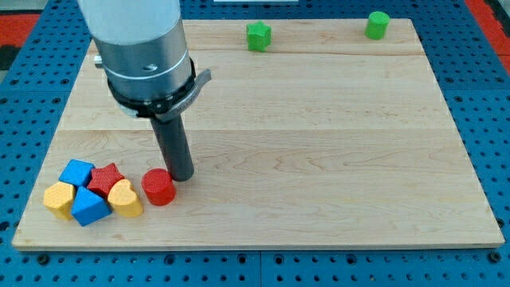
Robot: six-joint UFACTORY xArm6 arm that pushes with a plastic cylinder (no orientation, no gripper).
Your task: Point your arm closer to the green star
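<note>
Camera view shows the rod's tip [181, 176], which has no jaws and holds nothing, just beside the red wooden cylinder [158, 188] near-left; the green wooden star [258, 36] lies far away, up and rightward

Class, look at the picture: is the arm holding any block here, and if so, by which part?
Nothing is held. My tip only stands on the board, right beside the red cylinder, at its upper right.

A single camera looked down obliquely from the wooden board's [319, 143] near edge, framing it whole, moderately close.
</note>
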